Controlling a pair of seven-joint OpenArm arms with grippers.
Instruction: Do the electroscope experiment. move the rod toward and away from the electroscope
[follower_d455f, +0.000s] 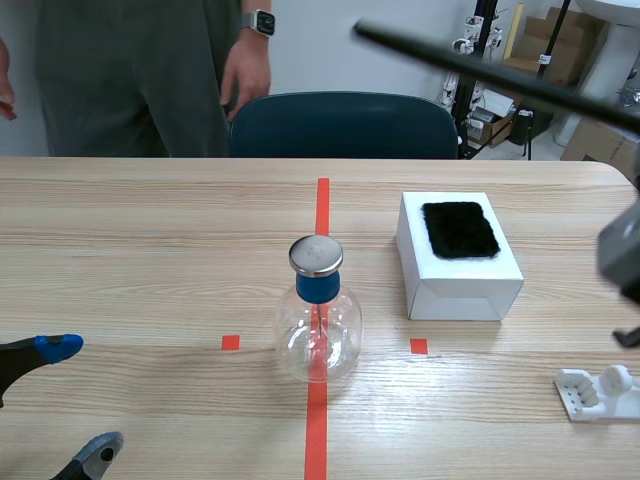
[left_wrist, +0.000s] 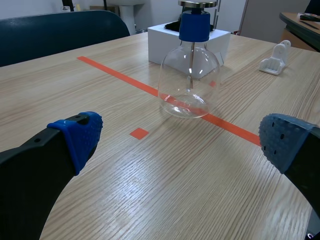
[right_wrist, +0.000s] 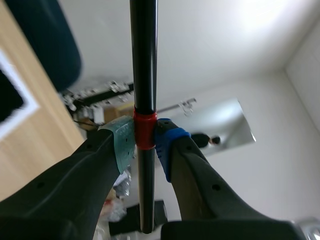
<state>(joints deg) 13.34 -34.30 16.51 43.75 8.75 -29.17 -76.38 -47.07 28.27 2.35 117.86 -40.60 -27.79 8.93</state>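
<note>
resting low at the near left edge of the table (follower_d455f: 150, 250), the left gripper (follower_d455f: 72, 402) stands wide open, its two padded fingers apart above bare wood with nothing between them. near the right edge lies a small white plastic stand (follower_d455f: 598, 392). ahead of the left gripper, on the orange tape line, the electroscope (follower_d455f: 318, 320) stands upright: a clear round flask with a thin stem inside, a blue stopper (follower_d455f: 318, 288) and a flat metal disc (follower_d455f: 316, 255) on top. just beyond it to the right sits a white box (follower_d455f: 462, 285) with a black cloth pad (follower_d455f: 460, 230) lying on its top; box and flask are near but apart. the right gripper (right_wrist: 145, 145) is closed on the rod (right_wrist: 144, 75), its pads pinching a red band (right_wrist: 145, 131) on the black shaft. in the scene view the rod runs as a slanted black bar high above the table, its free end pointing toward the middle and well apart from the metal disc. behind the table stands a dark blue chair (follower_d455f: 340, 125), and beside it a person (follower_d455f: 140, 70) with a watch (follower_d455f: 260, 22) on the wrist.
</note>
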